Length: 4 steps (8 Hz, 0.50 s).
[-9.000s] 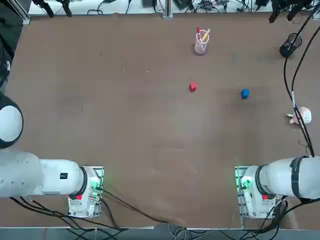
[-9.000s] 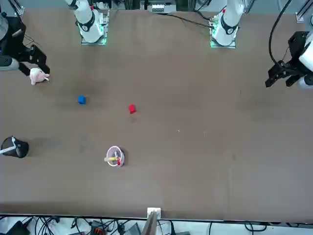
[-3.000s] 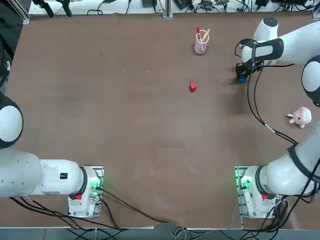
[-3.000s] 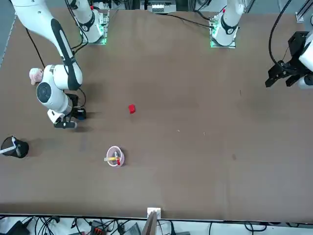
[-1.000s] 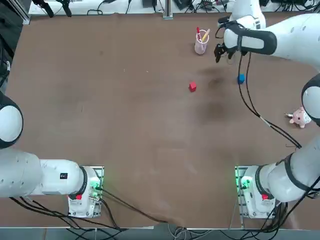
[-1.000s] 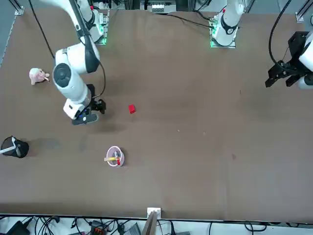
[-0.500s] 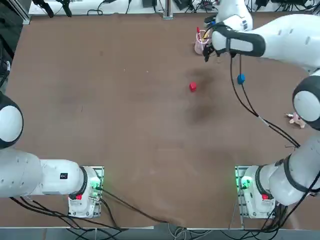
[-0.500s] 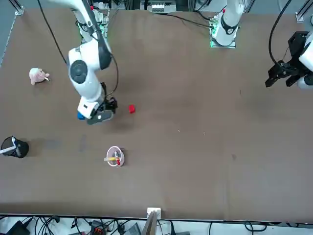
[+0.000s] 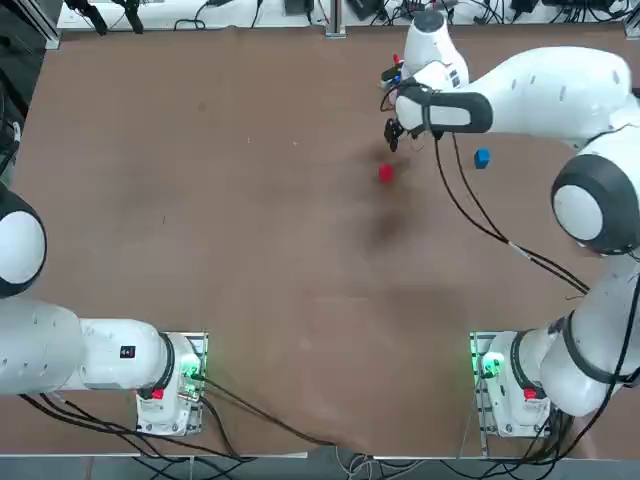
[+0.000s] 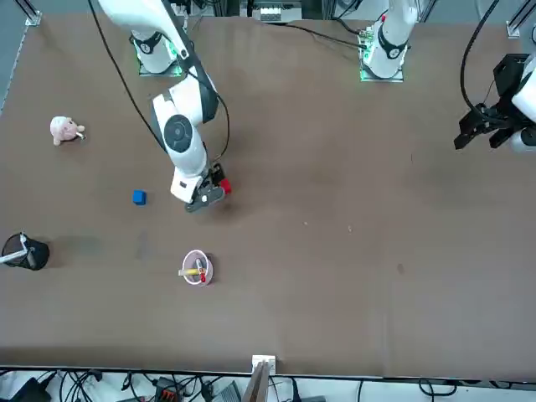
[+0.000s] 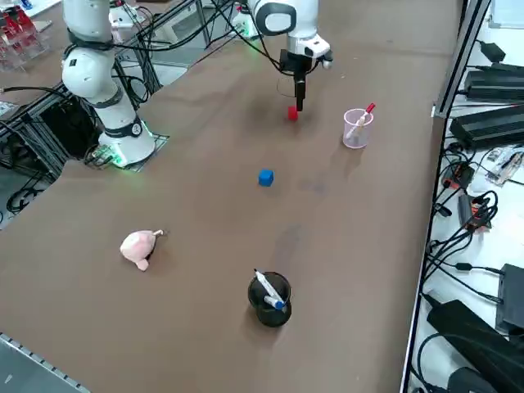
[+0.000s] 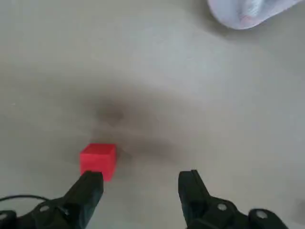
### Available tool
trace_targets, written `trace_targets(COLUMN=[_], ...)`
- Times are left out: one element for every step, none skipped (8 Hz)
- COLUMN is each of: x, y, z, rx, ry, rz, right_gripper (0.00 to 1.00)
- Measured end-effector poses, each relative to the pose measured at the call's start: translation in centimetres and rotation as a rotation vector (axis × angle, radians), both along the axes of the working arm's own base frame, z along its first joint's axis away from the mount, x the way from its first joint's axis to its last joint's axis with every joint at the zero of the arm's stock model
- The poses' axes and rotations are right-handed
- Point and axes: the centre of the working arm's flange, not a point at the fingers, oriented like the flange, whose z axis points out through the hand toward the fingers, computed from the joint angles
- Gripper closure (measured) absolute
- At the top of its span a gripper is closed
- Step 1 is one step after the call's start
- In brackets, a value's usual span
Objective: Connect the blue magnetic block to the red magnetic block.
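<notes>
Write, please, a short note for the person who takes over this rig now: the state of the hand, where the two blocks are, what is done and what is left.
Right hand: open, empty, hanging low over the table right beside the red magnetic block, which lies just off one finger, not between the two.
Blue magnetic block: alone on the table, well apart from the red one, towards the robot's right. Nothing holds it.
Done: the blue block has been moved a little towards the pen cups' side of the table; the blocks are not joined.
Left: bring the two blocks together until they connect. Mind the clear pen cup beyond the red block.
</notes>
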Motion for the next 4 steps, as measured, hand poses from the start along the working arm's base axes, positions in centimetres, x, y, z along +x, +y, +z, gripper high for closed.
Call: trace_targets(x=[-0.3, -0.8, -1.4, -2.0], y=[0.7, 1.6, 2.6, 3.6], z=[-0.3, -0.4, -0.6, -1.3], rx=[0.011, 0.021, 0.028, 0.026], ry=[0.009, 0.013, 0.016, 0.023], rz=[-0.002, 0.003, 0.006, 0.003], right_gripper=[0.05, 0.05, 0.05, 0.05])
